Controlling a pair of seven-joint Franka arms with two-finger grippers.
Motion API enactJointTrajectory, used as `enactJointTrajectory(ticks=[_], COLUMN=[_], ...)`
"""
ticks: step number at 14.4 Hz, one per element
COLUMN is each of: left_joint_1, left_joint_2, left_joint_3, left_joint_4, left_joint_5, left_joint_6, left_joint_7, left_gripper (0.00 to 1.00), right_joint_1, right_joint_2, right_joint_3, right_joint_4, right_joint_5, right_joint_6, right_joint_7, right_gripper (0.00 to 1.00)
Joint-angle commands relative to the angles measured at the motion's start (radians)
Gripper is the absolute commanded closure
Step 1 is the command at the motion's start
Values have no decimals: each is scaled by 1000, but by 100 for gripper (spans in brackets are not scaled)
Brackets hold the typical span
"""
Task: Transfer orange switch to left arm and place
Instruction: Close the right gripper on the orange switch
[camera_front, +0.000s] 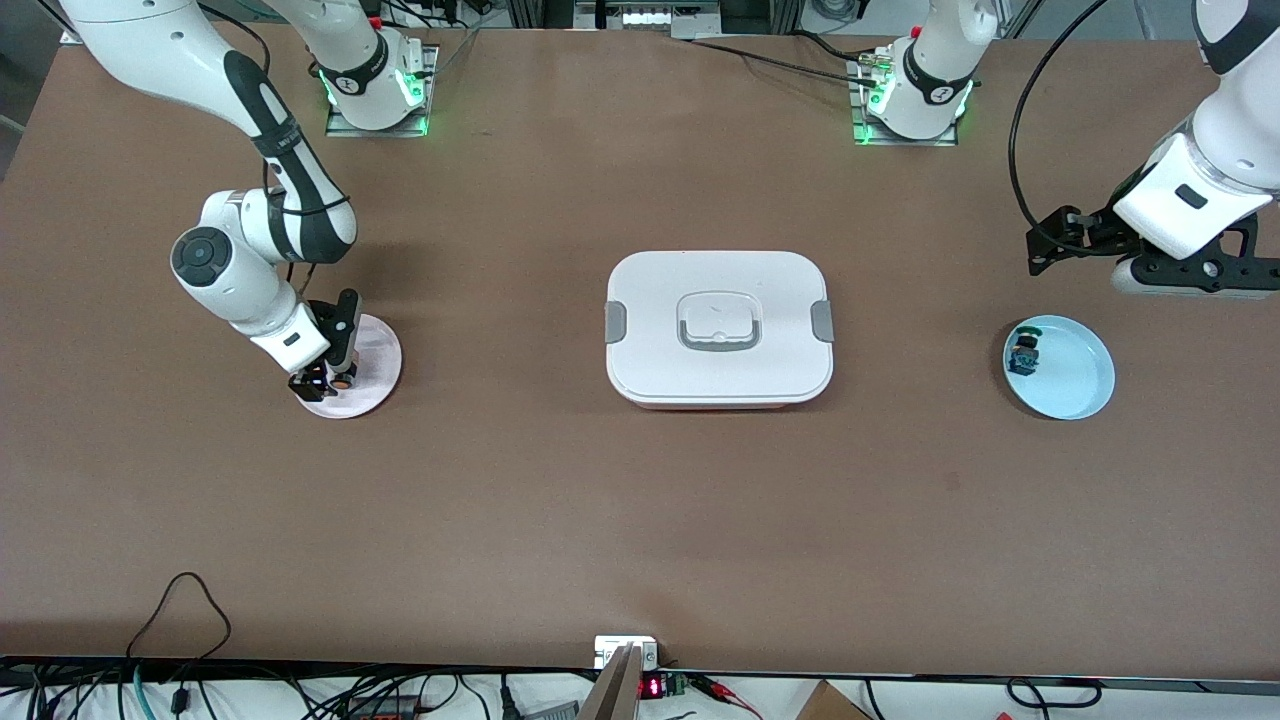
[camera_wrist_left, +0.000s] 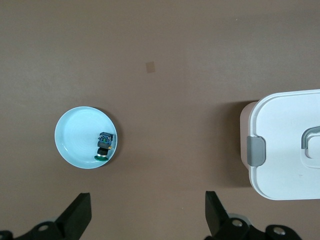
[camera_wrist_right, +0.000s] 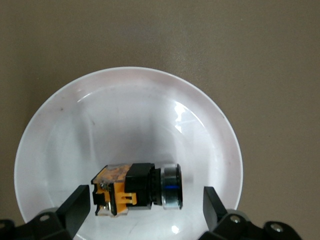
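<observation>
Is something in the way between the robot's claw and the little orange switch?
No. The right gripper hangs open just over the orange switch on the white plate; nothing sits between them. The box stands mid-table, aside.

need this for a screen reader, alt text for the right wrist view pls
The open right gripper hangs low over a white plate, its fingers either side of the orange switch, which lies on its side in the plate. Brown table surrounds the plate.
</observation>
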Motion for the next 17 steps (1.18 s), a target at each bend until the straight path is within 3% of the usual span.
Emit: enactJointTrajectory(ticks=[1, 11, 15, 17], left_joint_1=[-9, -7, -7, -7], left_joint_2=[15, 15, 15, 15], left_joint_3=[5, 6, 6, 6], left_joint_4=[34, 34, 34, 33], left_joint_5=[-2, -2, -2, -2], left_joint_6=[-24, -24, -24, -24], left_joint_7=[-5, -1, -1, -1], left_gripper=[0, 0, 0, 0], right_joint_1=[-3, -3, 7, 8], right_joint_2=[5, 19, 20, 22], right_joint_3=[5, 6, 8, 8], right_joint_4=[-10, -10, -10, -10], right_joint_5=[-6, -5, -5, -5], right_joint_6=[28, 45, 50, 56], right_joint_7=[-12, -12, -12, -13], right_gripper=[0, 1, 10, 25])
